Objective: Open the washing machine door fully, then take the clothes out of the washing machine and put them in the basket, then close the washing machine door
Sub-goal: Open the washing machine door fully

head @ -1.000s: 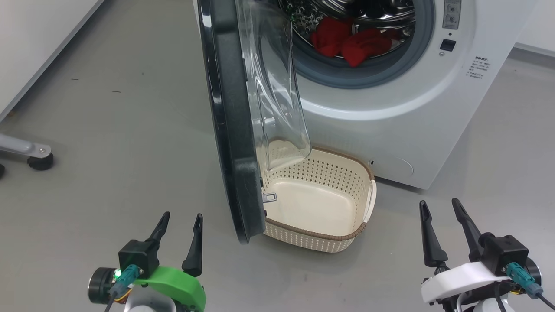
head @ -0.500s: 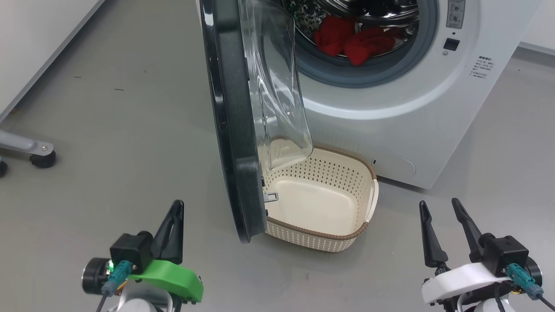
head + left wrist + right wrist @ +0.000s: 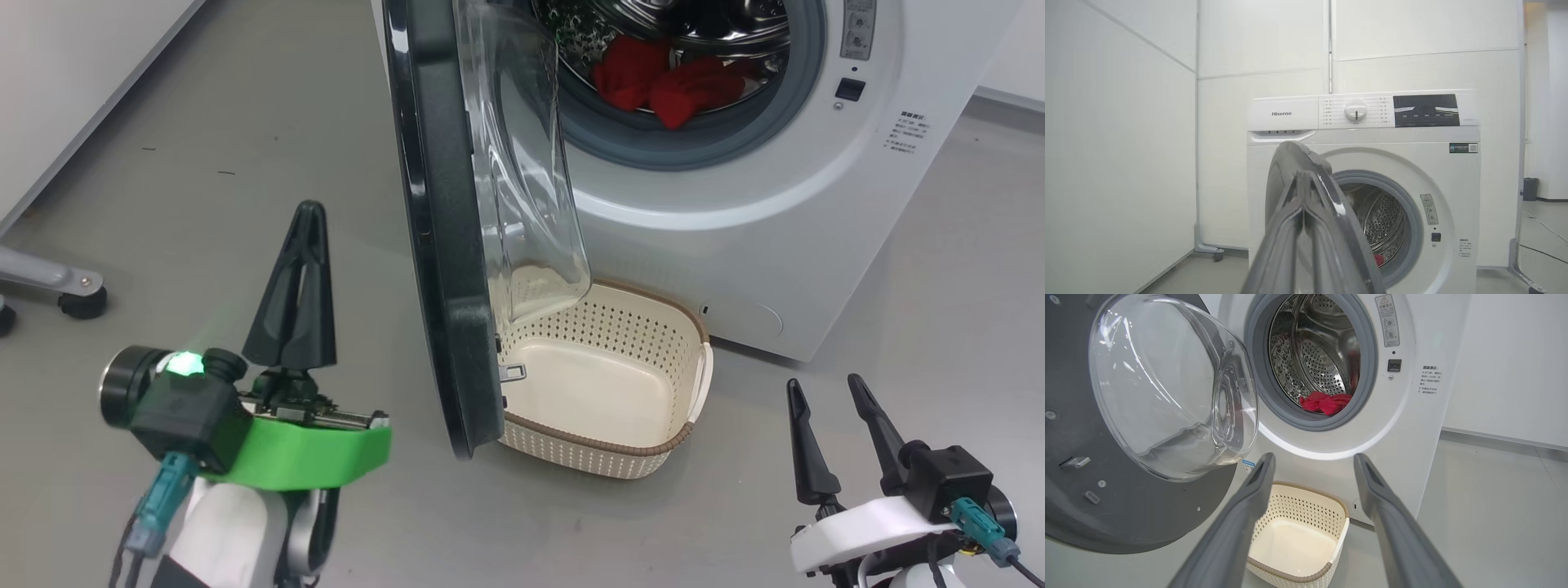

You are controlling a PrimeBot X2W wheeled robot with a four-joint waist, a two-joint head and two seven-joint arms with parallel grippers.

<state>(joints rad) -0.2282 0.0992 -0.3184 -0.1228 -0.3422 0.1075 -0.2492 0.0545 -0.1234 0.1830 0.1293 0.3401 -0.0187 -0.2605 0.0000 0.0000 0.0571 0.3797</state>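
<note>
The left hand [image 3: 309, 220] has its two fingers pressed together and grips nothing. The washing machine door [image 3: 445, 245] stands partly open just to the right of it, apart from it. The right hand [image 3: 823, 390] has its fingers spread. The basket [image 3: 608, 447] sits on the floor to its left, below the door glass. The clothes [image 3: 663, 77] lie in the washing machine [image 3: 735, 237], well ahead of both hands.

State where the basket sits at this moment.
In the head view, the basket stands on the floor at centre, directly before the washing machine, with the open washing machine door along its left side.
</note>
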